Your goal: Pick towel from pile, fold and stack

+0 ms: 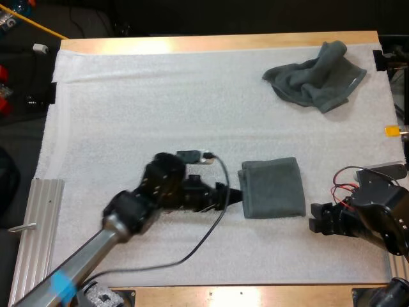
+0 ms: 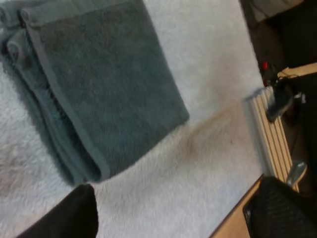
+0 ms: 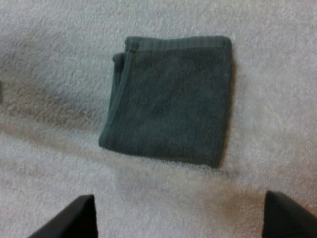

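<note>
Folded towel: laid flat on the white mat, a squared grey-green packet with fairly even edges. The layered hems are seen on the side facing the left hand.

Left hand: raised at that hemmed edge, fingers apart, nothing held.

Right hand: just beside the opposite edge, fingers apart and clear of the cloth.

Crumpled towel: well apart from the folded towel, toward the mat's far edge on the right arm's side.

Judged: the fold looks finished, so the step in hand is taken to be backing off and fetching the crumpled towel. Both hands are best kept raised while being swung, so that no hem is dragged open. The crumpled towel is best taken by one hem rather than the bunched middle, so it can be spread flat.

Wooden surface: left bare beyond the mat's far edge. A ribbed metal rail is noted off the mat, well apart from the folded towel, past the left arm.
</note>
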Robot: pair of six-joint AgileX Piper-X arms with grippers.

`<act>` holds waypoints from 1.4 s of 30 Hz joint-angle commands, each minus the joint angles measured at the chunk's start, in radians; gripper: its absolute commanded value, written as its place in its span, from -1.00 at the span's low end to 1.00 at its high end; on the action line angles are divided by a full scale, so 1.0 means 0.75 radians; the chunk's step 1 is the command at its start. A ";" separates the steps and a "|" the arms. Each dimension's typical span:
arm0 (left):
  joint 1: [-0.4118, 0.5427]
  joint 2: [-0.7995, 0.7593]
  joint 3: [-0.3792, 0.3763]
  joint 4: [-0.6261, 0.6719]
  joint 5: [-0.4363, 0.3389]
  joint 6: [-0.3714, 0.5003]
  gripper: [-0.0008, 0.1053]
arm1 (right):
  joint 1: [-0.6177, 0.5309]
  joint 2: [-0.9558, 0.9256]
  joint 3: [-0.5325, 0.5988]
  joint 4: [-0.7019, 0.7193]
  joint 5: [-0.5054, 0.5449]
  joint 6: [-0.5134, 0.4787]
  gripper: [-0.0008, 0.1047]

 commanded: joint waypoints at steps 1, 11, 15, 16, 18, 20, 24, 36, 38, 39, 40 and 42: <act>-0.011 0.040 -0.008 -0.078 -0.014 -0.053 0.25 | -0.004 -0.003 -0.013 0.010 0.010 -0.011 0.26; -0.012 0.405 -0.008 -0.321 0.036 -0.172 0.25 | -0.004 -0.003 -0.013 0.061 0.010 -0.012 0.26; -0.012 0.494 -0.011 -0.347 0.048 -0.179 0.25 | -0.004 -0.003 -0.013 0.075 0.010 -0.012 0.26; -0.012 0.512 -0.014 -0.347 0.048 -0.179 0.25 | -0.004 -0.003 -0.013 0.075 0.010 -0.012 0.26; -0.012 0.549 -0.027 -0.347 0.050 -0.179 0.24 | -0.004 -0.003 -0.013 0.075 0.010 -0.012 0.26; -0.012 0.580 -0.047 -0.347 0.059 -0.179 0.23 | -0.004 -0.003 -0.013 0.075 0.010 -0.012 0.26; -0.024 0.605 -0.087 -0.323 0.020 -0.171 0.23 | -0.004 -0.003 -0.013 0.075 0.010 -0.012 0.26; -0.086 0.775 -0.332 0.006 -0.039 -0.135 0.21 | -0.004 -0.003 -0.013 0.075 0.010 -0.012 0.26; -0.109 0.792 -0.373 0.022 -0.050 -0.138 0.16 | -0.004 -0.003 -0.013 0.075 0.010 -0.012 0.26; -0.119 0.798 -0.387 0.025 -0.051 -0.138 0.14 | -0.004 -0.003 -0.013 0.075 0.010 -0.012 0.26; -0.130 0.808 -0.403 0.025 -0.051 -0.138 0.12 | -0.004 -0.003 -0.013 0.075 0.010 -0.012 0.26; -0.152 0.834 -0.437 0.025 -0.050 -0.148 0.12 | -0.004 -0.003 -0.013 0.075 0.010 -0.012 0.26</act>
